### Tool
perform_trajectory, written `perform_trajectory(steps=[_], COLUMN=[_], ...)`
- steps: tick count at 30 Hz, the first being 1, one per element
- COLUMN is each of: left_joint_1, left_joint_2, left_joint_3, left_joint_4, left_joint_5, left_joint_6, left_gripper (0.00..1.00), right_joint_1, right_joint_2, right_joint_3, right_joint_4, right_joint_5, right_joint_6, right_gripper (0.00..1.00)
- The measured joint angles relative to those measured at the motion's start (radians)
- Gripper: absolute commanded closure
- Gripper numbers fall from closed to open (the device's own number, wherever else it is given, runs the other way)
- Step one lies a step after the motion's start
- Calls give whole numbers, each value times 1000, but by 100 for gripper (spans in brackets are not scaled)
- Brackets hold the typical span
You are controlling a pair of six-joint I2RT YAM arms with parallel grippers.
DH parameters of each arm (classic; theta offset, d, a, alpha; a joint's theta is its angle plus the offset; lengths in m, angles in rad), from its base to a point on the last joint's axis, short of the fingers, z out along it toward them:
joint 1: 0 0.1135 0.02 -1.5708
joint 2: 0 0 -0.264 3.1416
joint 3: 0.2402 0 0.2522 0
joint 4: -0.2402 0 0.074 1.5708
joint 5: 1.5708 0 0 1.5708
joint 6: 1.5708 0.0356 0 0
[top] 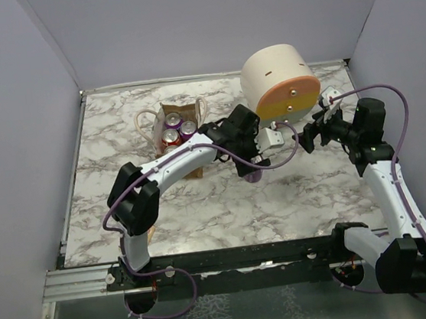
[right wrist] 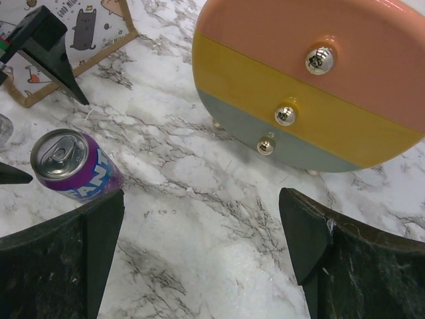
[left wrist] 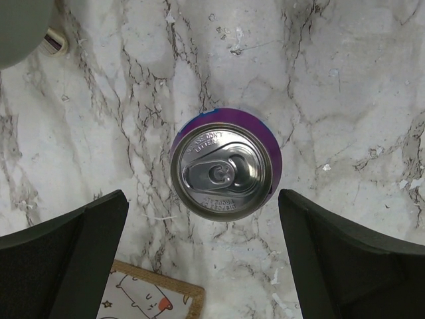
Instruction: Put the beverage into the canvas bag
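Left hand hangs at a slant over the purple can, its jaws spread wide to either side and touching nothing. That straddle reads as the line-up for a grasp from above, with room left on both sides so the fingers can clear the rim on the way down. Right hand is likewise spread and empty, held higher off to one side of the left hand, probably kept there so the reach is not crowded.

Everything rests on the marble surface. Largest on it is the cream cylinder, lying on its side with its orange-and-yellow face turned toward the right hand and close in front of it. It plays no part in the task, but it walls off the far side of the left hand.

Next in size, the canvas bag sits just behind the left hand, on its wrist side, mouth up with four cans showing inside. One corner of its printed panel shows below the fingers in the left wrist view, so the carry looks short.

Smallest, the purple can stands upright directly beneath the left hand, centred between the fingers, outside the bag but near it.
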Motion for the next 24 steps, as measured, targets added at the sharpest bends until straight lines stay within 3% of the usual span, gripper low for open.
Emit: perform_trajectory(steps=[24], left_joint_1=[20], left_joint_2=[100], left_joint_3=[25], left_joint_4=[44], left_joint_5=[105], left_joint_6=[-163], left_gripper=[7], right_joint_1=[-8], right_joint_2=[-13], right_joint_3=[-6], right_joint_4=[0], right_joint_5=[1], right_joint_6=[0], right_gripper=[0])
